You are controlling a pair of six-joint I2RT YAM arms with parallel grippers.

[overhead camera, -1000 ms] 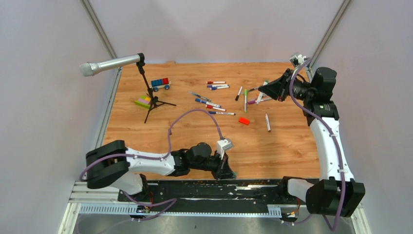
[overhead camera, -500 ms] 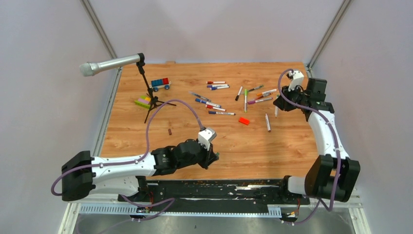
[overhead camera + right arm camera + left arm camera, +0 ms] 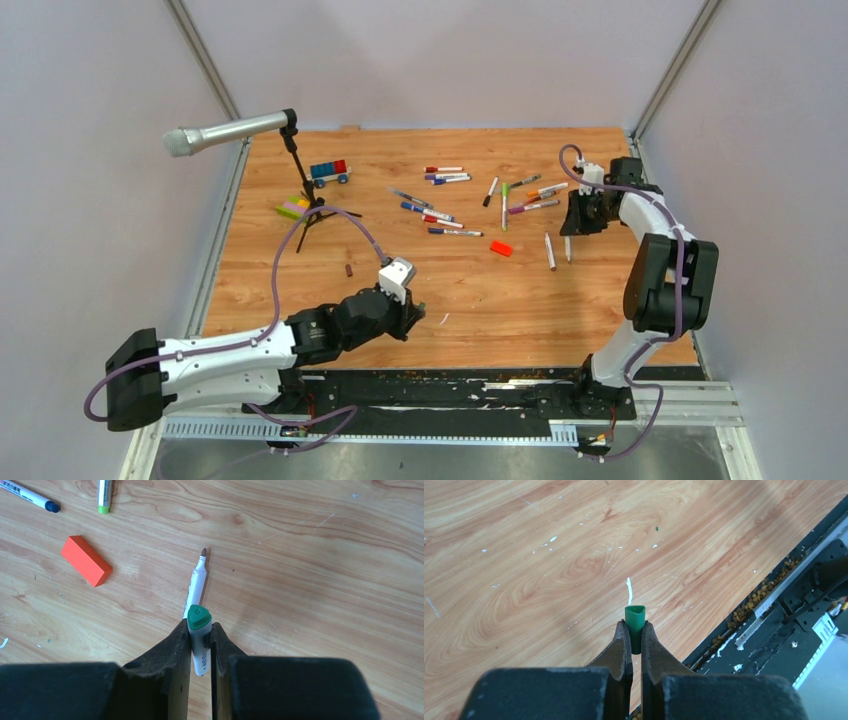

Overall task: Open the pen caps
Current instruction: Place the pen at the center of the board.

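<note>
A wooden table [image 3: 500,300] carries two robot arms bolted at its near edge. The left arm [image 3: 230,350] lies low along the near edge, and the right arm [image 3: 660,270] reaches up beside the right edge.

About ten pens [image 3: 447,178] are scattered toward the far edge. Most seem capped, though they are too small to be sure.

The right jaws are clamped on a green-ended pen [image 3: 199,630], held upright near the right edge with its lower end close to the wood. Just left of it a second pen [image 3: 198,582] lies flat with a bare brown tip. An orange block [image 3: 86,561] lies near the middle of the table.

The left jaws are closed on a small green cap [image 3: 634,622], held above bare wood by the middle of the near edge, well apart from its pen. A brown cap [image 3: 348,270] lies alone toward the left edge.

The task looks to be at an early stage, with two pens opened and most still to open.
</note>
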